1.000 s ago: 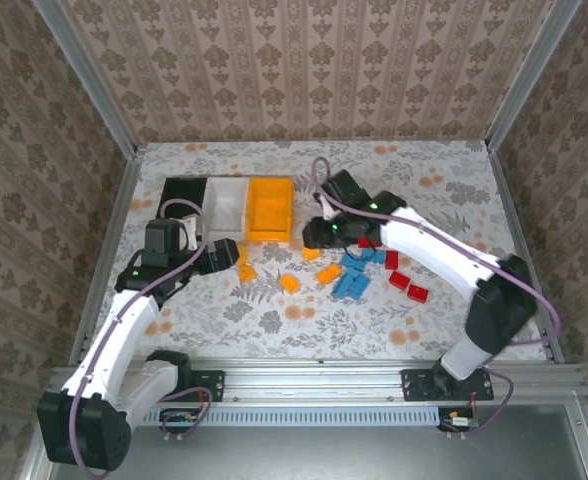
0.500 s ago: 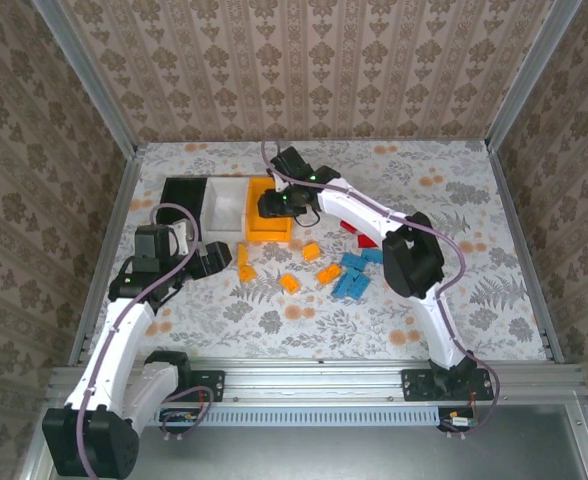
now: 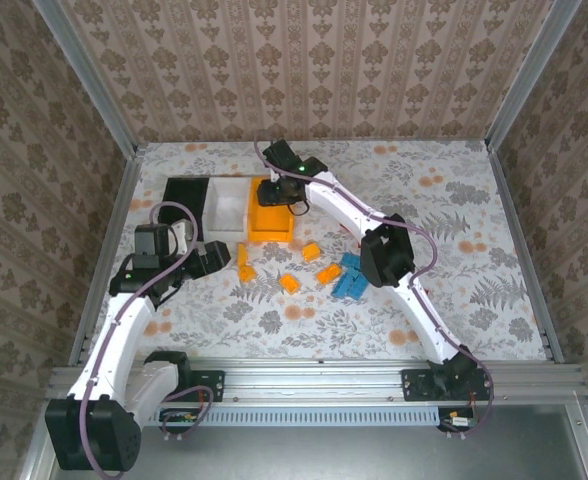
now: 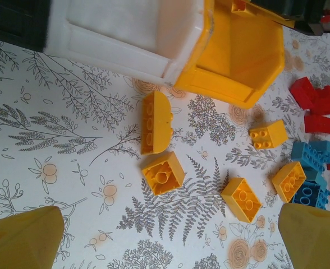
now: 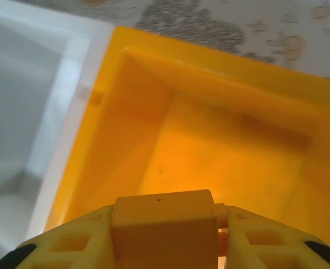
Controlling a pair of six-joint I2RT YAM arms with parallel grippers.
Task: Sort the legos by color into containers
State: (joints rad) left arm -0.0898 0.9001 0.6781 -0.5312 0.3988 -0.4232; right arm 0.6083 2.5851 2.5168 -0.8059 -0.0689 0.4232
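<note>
1 orange brick (image 5: 164,221) is pinched in the right gripper (image 3: 278,190), over the far end of the orange bin (image 3: 271,222). I'd release it only while centred over the bin's floor, clear of the white bin (image 3: 226,205) on the left. The left gripper (image 3: 212,258) hangs spread above the loose bricks (image 4: 163,172).

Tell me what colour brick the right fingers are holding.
Orange: the brick matches the orange bin below; right wrist view shows it best.

Right jaws carried an orange lego (image 5: 164,223) leftward and now hang over the orange bin (image 3: 270,226)
</note>
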